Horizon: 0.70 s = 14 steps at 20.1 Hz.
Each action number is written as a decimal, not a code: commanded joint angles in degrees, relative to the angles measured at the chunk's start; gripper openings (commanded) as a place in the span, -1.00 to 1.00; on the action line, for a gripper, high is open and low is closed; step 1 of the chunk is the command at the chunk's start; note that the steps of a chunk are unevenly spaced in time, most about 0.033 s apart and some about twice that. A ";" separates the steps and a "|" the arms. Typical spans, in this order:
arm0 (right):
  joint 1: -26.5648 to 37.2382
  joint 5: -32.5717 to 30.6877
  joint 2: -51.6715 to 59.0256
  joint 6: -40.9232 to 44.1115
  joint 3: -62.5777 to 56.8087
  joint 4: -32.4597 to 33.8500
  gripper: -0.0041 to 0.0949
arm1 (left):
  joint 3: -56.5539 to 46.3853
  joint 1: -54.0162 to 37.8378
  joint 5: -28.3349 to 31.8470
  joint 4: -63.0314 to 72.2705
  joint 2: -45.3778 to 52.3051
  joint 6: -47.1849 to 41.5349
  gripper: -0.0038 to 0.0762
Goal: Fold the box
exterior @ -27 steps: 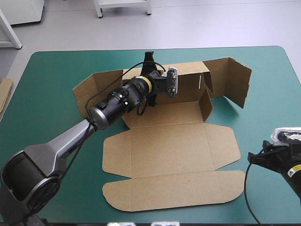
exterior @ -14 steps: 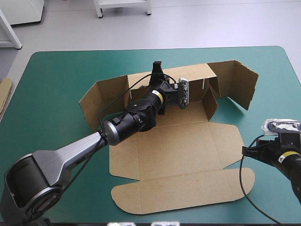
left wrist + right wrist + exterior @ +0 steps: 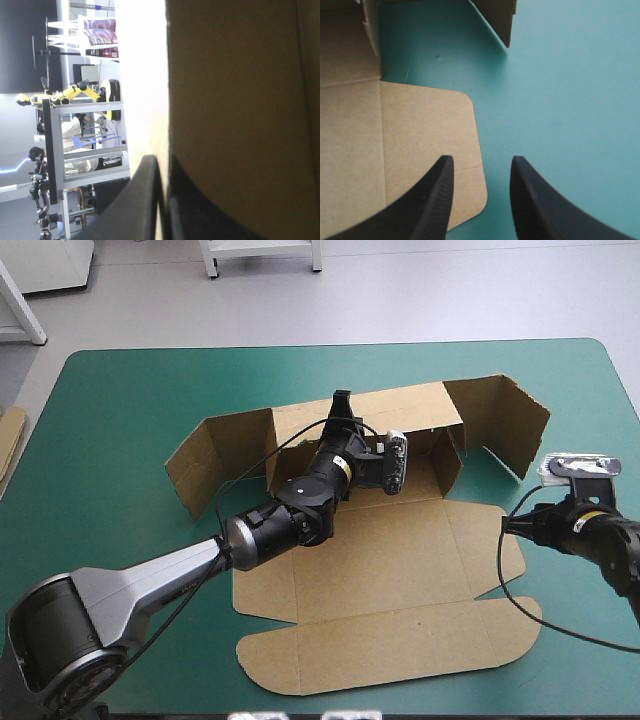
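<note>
Brown board lies spread over the middle of the teal-green cover (image 3: 120, 400): the box (image 3: 390, 560), half raised. Nearest is its long flap with rounded corners, flat on the table. Beyond that is the broad middle panel, also flat, with a small rounded side flap at its right end. The right gripper (image 3: 481, 162) hovers just over that side flap's right edge. Its black fingers are spread apart, one above the board's rounded corner and the other above bare cover, with nothing between them. Farther on, the box's walls stand up: a far wall running left to right, a short right wall turned in beside it, and wing panels bent out at both ends, the right one angled toward the table's right edge. The left arm reaches across the flat panels from the near left. The left gripper (image 3: 342, 402) is at the far wall's top edge, its fingers all but pressed together with the board pinched between them. At the table's left edge a strip of spare board (image 3: 10, 440) shows.
</note>
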<state>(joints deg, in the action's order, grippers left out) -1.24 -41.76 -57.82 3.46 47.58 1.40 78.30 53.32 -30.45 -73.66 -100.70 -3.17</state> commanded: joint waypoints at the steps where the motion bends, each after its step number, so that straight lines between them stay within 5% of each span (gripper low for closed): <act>1: -0.10 -0.31 -3.39 -4.44 6.27 -4.79 -0.21 | -0.28 0.64 0.87 -2.34 2.12 -6.05 -0.92; 6: 0.00 -1.30 -9.47 -7.57 9.63 -10.05 -0.21 | -3.59 0.64 0.89 -11.36 2.02 -18.05 -0.92; 14: 0.00 -2.36 -18.27 -9.67 16.47 -11.13 -0.21 | -3.62 0.64 0.56 -12.42 1.90 -18.60 -0.92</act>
<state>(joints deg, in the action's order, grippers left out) -1.24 -45.35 -75.31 -5.21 60.02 -9.18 74.04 53.44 -30.36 -88.26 -100.70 -20.16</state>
